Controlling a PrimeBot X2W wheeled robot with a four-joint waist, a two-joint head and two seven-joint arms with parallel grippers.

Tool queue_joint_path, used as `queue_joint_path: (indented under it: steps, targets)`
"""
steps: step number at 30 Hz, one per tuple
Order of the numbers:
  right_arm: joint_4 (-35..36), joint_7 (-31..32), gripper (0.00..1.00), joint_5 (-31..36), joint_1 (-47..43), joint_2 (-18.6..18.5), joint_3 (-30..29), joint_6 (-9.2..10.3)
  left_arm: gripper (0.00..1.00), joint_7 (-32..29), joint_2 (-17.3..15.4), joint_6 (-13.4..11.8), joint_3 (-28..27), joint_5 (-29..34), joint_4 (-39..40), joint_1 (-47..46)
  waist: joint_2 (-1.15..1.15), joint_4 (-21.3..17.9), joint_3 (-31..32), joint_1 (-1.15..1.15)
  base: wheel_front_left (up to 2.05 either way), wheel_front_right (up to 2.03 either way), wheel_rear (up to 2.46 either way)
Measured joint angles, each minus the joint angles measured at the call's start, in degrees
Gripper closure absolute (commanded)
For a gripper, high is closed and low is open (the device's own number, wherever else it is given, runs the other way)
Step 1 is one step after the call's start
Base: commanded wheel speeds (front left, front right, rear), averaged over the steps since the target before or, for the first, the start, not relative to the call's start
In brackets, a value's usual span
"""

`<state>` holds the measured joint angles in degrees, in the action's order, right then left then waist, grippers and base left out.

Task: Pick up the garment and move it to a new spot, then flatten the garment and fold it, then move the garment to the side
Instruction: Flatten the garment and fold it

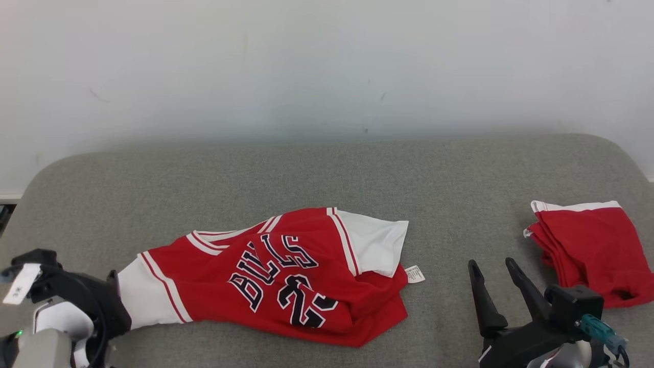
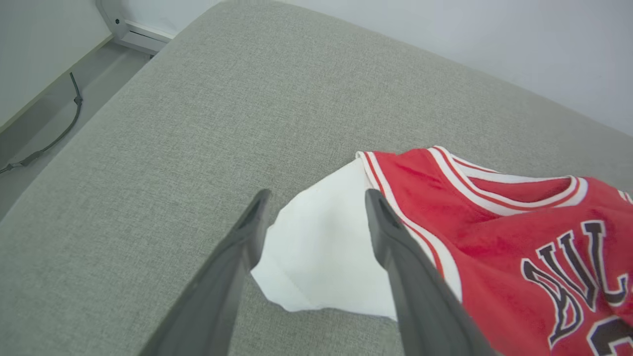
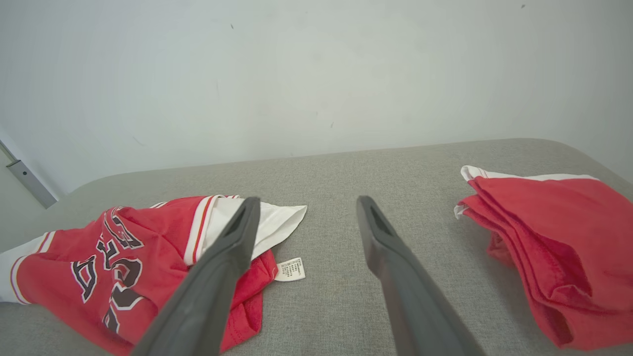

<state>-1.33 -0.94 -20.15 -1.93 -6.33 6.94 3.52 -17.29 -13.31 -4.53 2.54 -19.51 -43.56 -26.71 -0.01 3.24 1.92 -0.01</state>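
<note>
jersey (image 1: 204,286) lies crumpled on the grey cushion (image 1: 327,168), left of centre, red body with white sleeves (lettering faces up). left gripper (image 2: 317,198) jaws wide, fingers either side of the white sleeve (image 2: 321,252) at its left end, nothing clamped. right gripper (image 1: 491,263) jaws wide, empty, between the jersey and a folded red garment (image 1: 592,250) at far right.

Looks down from the head across the grey padded surface (image 1: 327,168) to the wall (image 1: 327,61), skims low and close from each wrist, catches the red jersey (image 1: 286,276) in all three, the folded red pile (image 1: 592,245) from head and right wrist.
</note>
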Motion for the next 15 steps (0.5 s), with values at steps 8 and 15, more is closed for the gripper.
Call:
queue_joint_path:
  steps: [8,15]
  targets:
    - [0.33,0.27,0.0,0.0,-0.42,0.01,-0.13,0.02,0.0,7.09,2.76,0.02,0.23,-0.12,6.6,7.1,0.0,-0.55,1.32,0.01,0.0,0.0,0.0]
    - [0.71,0.37,0.0,-0.03,-1.98,-0.12,-0.68,0.09,0.0,14.36,6.37,0.47,4.1,1.83,15.25,14.48,0.0,-0.74,2.19,0.01,0.0,0.0,0.0]
